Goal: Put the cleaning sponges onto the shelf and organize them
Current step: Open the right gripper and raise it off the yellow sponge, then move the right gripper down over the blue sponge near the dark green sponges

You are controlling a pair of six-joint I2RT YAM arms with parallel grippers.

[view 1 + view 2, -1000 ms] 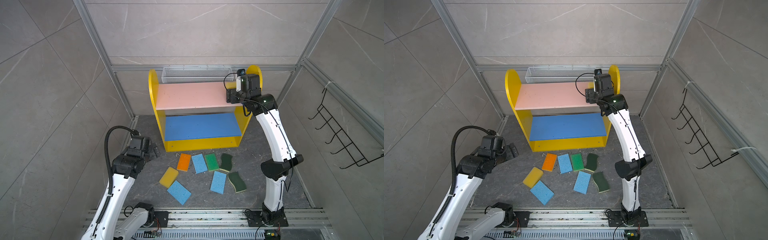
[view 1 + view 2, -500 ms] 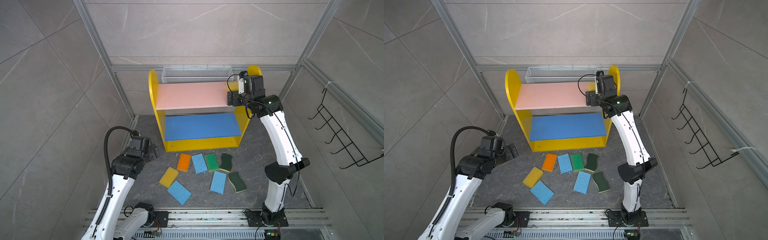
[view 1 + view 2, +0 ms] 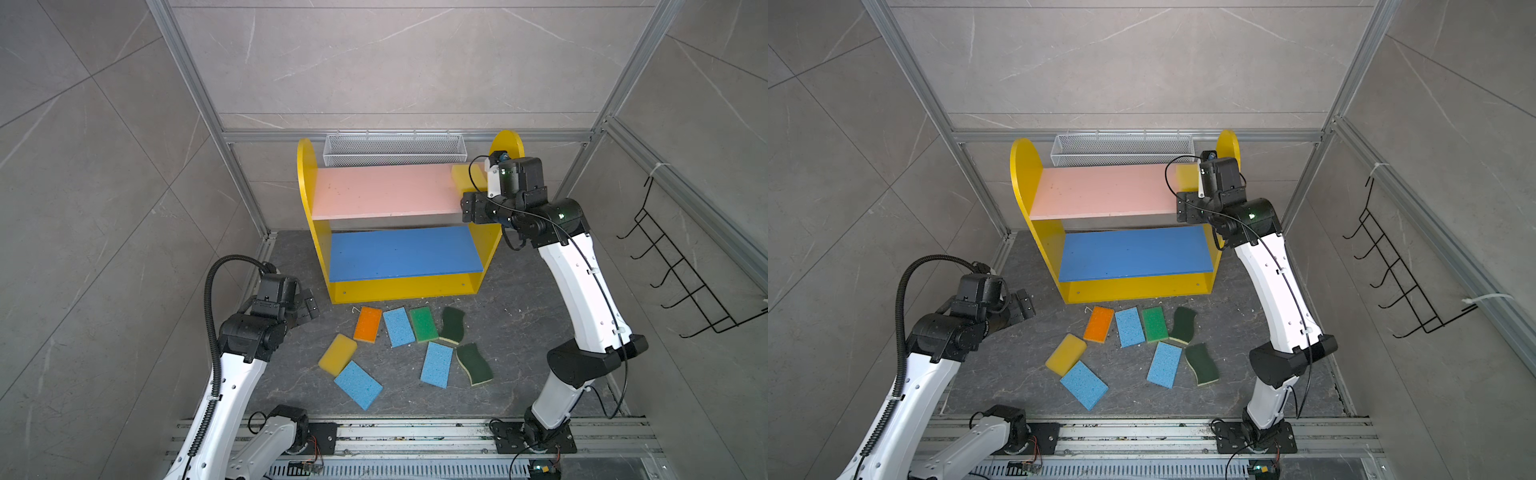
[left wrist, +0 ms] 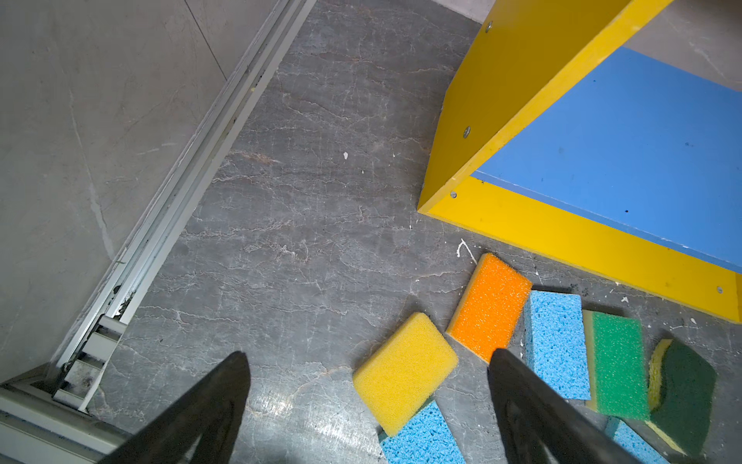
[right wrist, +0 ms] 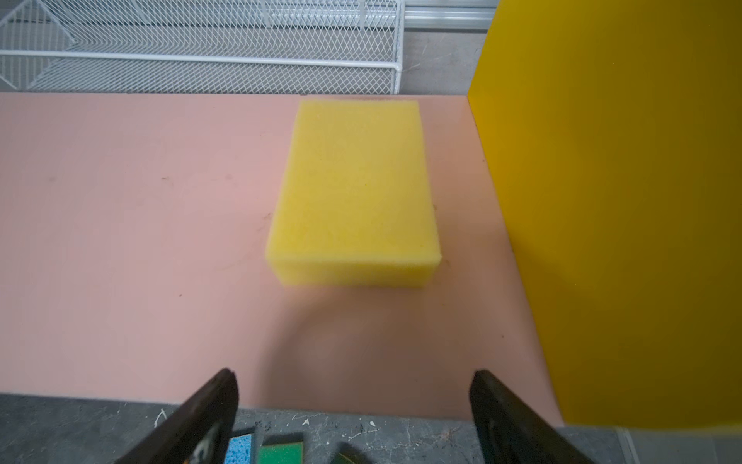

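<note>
The shelf [image 3: 399, 286] stands at the back in both top views. One thick yellow sponge [image 5: 353, 193] lies flat at the right end of its pink upper board [image 3: 382, 191], beside the yellow side panel. My right gripper [image 5: 353, 377] hangs open at that board's front edge, short of the sponge, with nothing between its fingers. Several sponges lie on the floor in front of the shelf: orange [image 3: 368, 324], light blue [image 3: 398, 326], bright green [image 3: 424, 324], wavy dark green [image 3: 452, 325] and yellow [image 3: 337, 353]. My left gripper [image 4: 367, 357] is open above the floor, left of them.
A white mesh basket [image 3: 392, 149] sits behind the shelf against the back wall. A black wire hook rack [image 3: 681, 274] hangs on the right wall. An aluminium rail [image 4: 188, 180] runs along the left floor edge. The blue middle board [image 3: 405, 253] is bare.
My right gripper has drawn back from over the pink board to its front edge, leaving the yellow sponge lying there. The left arm has hardly moved.
</note>
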